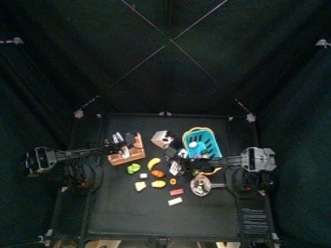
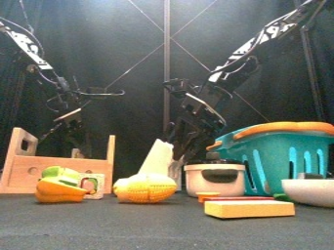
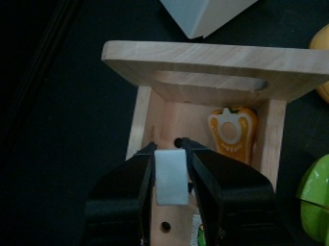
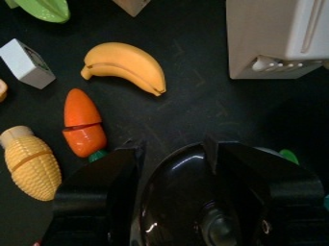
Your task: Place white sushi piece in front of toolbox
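- The white sushi piece sits clamped between the two jaws of the left end effector, directly over the open wooden toolbox; only the left wrist view shows this grip.
- The same view shows, inside the toolbox, an orange pepper slice lying on the box floor just beside the held piece.
- In the top view the toolbox is a small wooden shape with the left arm reaching in over it, and the white piece cannot be made out there.
- The front view shows the toolbox from its side, standing at the left of the bench, with an orange and green toy in front of it.
- Right of the toolbox in the front view lie a corn cob, a small pot and a teal basket.
- The right end effector is over the black lid of the small pot, well to the right of the toolbox.
- The right wrist view shows, beyond that lid, a banana, a carrot and another corn cob on the bench.
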`<control>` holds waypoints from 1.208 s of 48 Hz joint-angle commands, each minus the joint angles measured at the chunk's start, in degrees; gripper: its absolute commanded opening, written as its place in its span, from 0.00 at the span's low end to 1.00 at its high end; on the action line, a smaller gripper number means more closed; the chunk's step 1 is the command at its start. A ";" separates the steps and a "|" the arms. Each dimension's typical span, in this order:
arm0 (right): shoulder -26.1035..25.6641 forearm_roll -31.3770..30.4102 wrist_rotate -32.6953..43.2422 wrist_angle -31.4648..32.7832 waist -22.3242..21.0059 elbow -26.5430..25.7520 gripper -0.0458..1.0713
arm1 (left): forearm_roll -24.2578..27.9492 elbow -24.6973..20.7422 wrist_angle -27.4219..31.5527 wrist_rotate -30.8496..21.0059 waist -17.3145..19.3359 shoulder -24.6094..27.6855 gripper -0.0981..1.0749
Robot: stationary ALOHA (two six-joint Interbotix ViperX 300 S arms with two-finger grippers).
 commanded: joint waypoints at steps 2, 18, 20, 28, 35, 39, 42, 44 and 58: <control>-0.97 -0.18 0.00 -0.09 0.09 -0.88 0.82 | -0.09 -0.44 -0.26 -0.18 -0.35 -0.62 0.56; -1.32 -0.18 0.00 -0.09 0.09 -0.62 0.82 | -3.16 -1.14 -0.35 -0.44 -7.47 -8.35 0.56; -1.41 -0.18 0.00 -0.09 0.18 -0.62 0.82 | -4.13 -0.88 -0.79 -0.44 -9.05 -9.76 0.56; -3.08 -0.18 0.00 -0.09 0.09 -0.70 0.82 | -10.02 2.46 -2.11 -0.44 -16.17 -15.03 0.56; -3.78 -0.09 0.09 -0.09 0.09 -0.97 0.82 | -16.61 5.45 -2.55 -0.18 -21.53 -17.49 0.56; -3.87 0.09 0.09 -0.09 0.09 -1.41 0.82 | -19.69 7.12 -4.57 -0.09 -24.70 -17.40 0.56; -3.87 0.18 0.09 -0.09 0.09 -1.58 0.82 | -20.92 8.09 -6.59 0.00 -26.37 -17.23 0.56; -3.87 0.18 0.09 -0.09 0.18 -1.67 0.82 | -21.36 8.61 -8.00 0.00 -27.51 -17.14 0.56; -3.87 0.70 0.09 -0.09 0.18 -1.67 0.82 | -25.14 10.72 -11.34 -0.18 -32.08 -14.68 0.56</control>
